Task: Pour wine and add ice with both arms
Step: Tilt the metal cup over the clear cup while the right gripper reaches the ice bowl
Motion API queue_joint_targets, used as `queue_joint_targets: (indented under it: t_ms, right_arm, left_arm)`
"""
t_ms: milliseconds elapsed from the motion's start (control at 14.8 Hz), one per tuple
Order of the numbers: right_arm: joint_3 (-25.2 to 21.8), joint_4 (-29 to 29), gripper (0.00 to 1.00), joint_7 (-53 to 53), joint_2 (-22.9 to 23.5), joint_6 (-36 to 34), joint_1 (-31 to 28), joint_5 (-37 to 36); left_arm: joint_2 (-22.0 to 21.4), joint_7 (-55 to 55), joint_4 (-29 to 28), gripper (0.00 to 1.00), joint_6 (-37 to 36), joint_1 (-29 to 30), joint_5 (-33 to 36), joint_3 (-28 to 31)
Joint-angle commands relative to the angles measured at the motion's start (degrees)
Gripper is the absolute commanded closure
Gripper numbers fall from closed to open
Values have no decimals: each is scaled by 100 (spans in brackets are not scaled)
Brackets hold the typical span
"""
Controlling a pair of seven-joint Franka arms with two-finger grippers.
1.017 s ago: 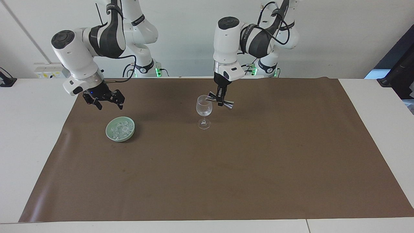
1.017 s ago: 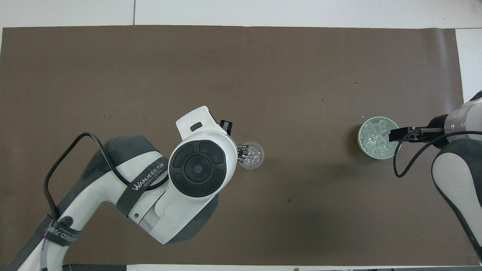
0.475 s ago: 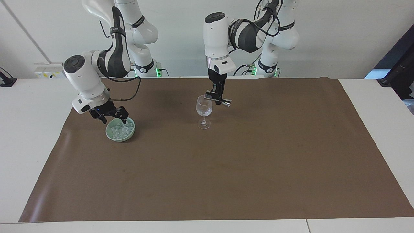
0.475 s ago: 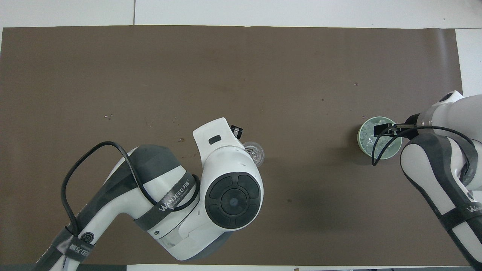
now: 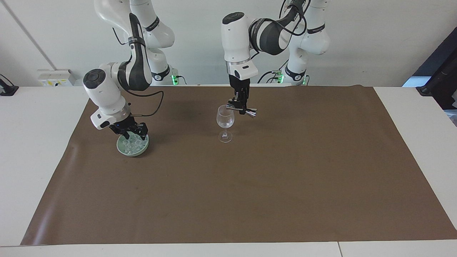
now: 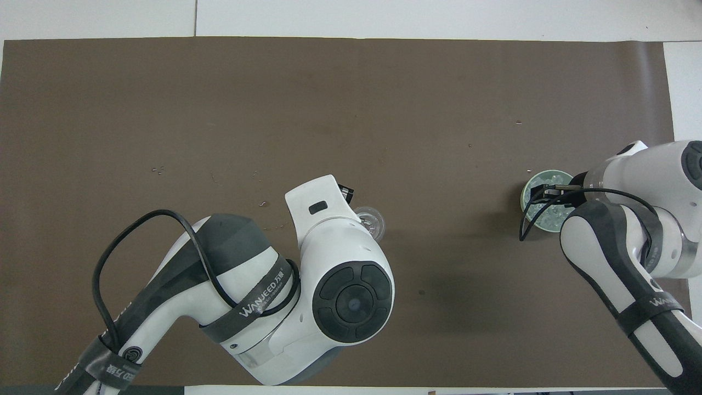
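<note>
A clear stemmed wine glass (image 5: 225,121) stands upright on the brown mat, also in the overhead view (image 6: 375,224). My left gripper (image 5: 242,107) is shut on a small metal jigger (image 5: 246,111). It holds the jigger tilted, with one end at the glass's rim. A pale green bowl (image 5: 123,148) holds a heap of clear ice cubes (image 5: 135,144) toward the right arm's end. My right gripper (image 5: 134,135) is open and just above the ice in the bowl, still coming down. From overhead the right arm covers part of the bowl (image 6: 527,193).
The brown mat (image 5: 250,185) covers most of the white table (image 5: 35,150). A few small specks (image 6: 159,170) lie on the mat toward the left arm's end.
My right gripper came down almost straight toward the ice in the bowl. My left arm's wrist rose and turned while the jigger stayed at the glass's rim.
</note>
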Motion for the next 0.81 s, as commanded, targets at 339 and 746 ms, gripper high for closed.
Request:
queue_joint_targets:
  t_ms: [339,746]
  right_arm:
    - [5,-165,46,44,-28,158,-105,63]
    - [5,-147,46,35,103,150,-175,89]
  left_arm:
    - [-25,19,202,100,-143,262,-753,116]
    - [-77,1018,361,100,-169,1343,-2809,116]
